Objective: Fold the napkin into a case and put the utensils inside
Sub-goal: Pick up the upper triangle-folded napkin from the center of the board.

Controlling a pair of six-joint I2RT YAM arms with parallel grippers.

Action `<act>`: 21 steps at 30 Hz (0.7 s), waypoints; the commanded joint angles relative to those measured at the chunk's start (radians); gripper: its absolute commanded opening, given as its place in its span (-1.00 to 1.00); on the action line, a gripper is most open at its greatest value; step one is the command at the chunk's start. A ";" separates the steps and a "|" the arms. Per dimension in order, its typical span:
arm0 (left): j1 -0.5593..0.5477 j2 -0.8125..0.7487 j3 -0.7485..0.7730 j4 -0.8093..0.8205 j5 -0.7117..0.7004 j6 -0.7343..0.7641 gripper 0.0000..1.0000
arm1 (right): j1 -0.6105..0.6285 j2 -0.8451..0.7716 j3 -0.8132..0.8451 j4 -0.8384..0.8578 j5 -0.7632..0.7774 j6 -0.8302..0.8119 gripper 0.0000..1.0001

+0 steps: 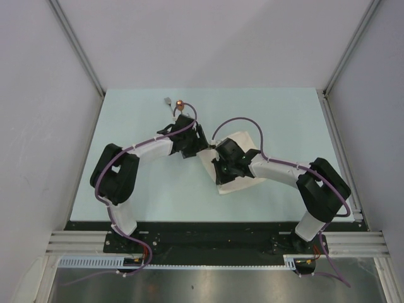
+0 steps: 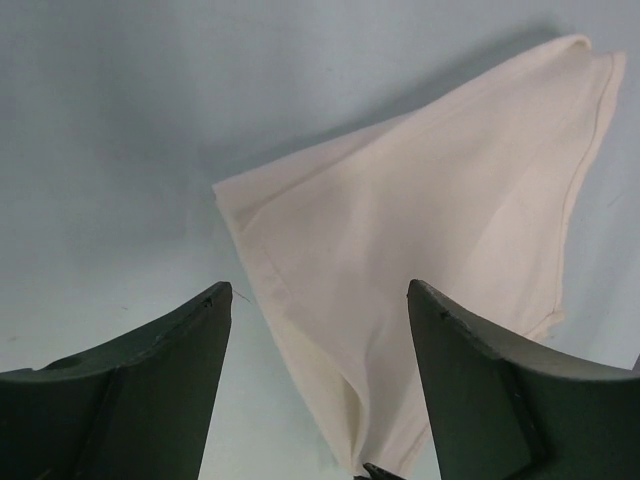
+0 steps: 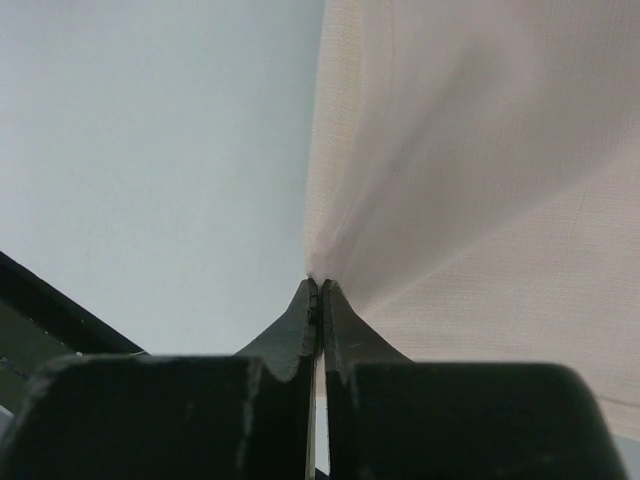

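Overhead, the napkin lay near the middle of the table, an off-white cloth set at an angle and largely covered by the two arms meeting above it. Only its far corner, its left side and its near edge showed from that view. It was loosely gathered rather than drawn into a narrow strip, so no pocket or case could be made out.

The right gripper was clenched on the cloth: its two fingers were pressed together with an edge of the fabric pinched at their tips, and the material fanned out taut and creased from that point, up and to the right in the wrist view.

The left gripper was released, its fingers standing wide apart above the cloth without touching it. From that wrist the napkin appeared as a rough triangle with a stitched hem along its right edge, a layered fold running down its left side, and a shadow on the table behind it.

The fork and the spoon rested on the bare table at the far side, just beside each other, apart from the napkin. The spoon's copper bowl caught the light, and the left arm hid part of both.
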 commanded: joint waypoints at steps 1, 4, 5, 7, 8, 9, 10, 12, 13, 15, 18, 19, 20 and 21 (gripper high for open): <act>-0.005 -0.011 -0.001 -0.029 -0.066 -0.071 0.52 | -0.004 -0.056 0.005 0.012 -0.025 0.003 -1.00; -0.003 0.027 0.018 -0.047 -0.061 -0.111 0.48 | -0.007 -0.062 0.005 0.011 -0.026 0.001 -1.00; -0.001 0.038 0.022 -0.038 -0.063 -0.116 0.46 | -0.009 -0.062 0.005 0.009 -0.028 0.001 -1.00; 0.000 0.069 0.030 -0.027 -0.052 -0.133 0.41 | -0.011 -0.065 0.007 0.009 -0.028 -0.002 -1.00; 0.000 0.076 0.033 -0.024 -0.050 -0.134 0.37 | -0.012 -0.065 0.005 0.008 -0.028 -0.003 -1.00; 0.000 0.084 0.041 -0.023 -0.050 -0.136 0.35 | -0.014 -0.065 0.004 0.008 -0.029 -0.003 -1.00; 0.000 0.098 0.044 -0.021 -0.050 -0.134 0.32 | -0.014 -0.065 0.004 0.008 -0.029 -0.005 -1.00; 0.003 0.106 0.048 -0.015 -0.055 -0.133 0.30 | -0.014 -0.065 0.001 0.008 -0.035 -0.006 -1.00; 0.003 0.107 0.051 -0.013 -0.070 -0.131 0.30 | -0.014 -0.065 -0.002 0.009 -0.037 -0.005 -1.00; 0.008 0.118 0.051 -0.015 -0.070 -0.131 0.29 | -0.014 -0.065 -0.004 0.012 -0.041 -0.005 -1.00; 0.020 0.133 0.045 0.010 -0.070 -0.137 0.26 | -0.012 -0.067 -0.009 0.017 -0.049 -0.005 -1.00; 0.023 0.139 0.045 0.016 -0.061 -0.140 0.25 | -0.014 -0.064 -0.007 0.019 -0.049 -0.005 -1.00; 0.023 0.142 0.045 0.016 -0.049 -0.143 0.24 | -0.014 -0.065 -0.005 0.017 -0.048 -0.003 -1.00; 0.023 0.149 0.045 0.017 -0.049 -0.146 0.24 | -0.014 -0.067 -0.004 0.017 -0.048 -0.006 -1.00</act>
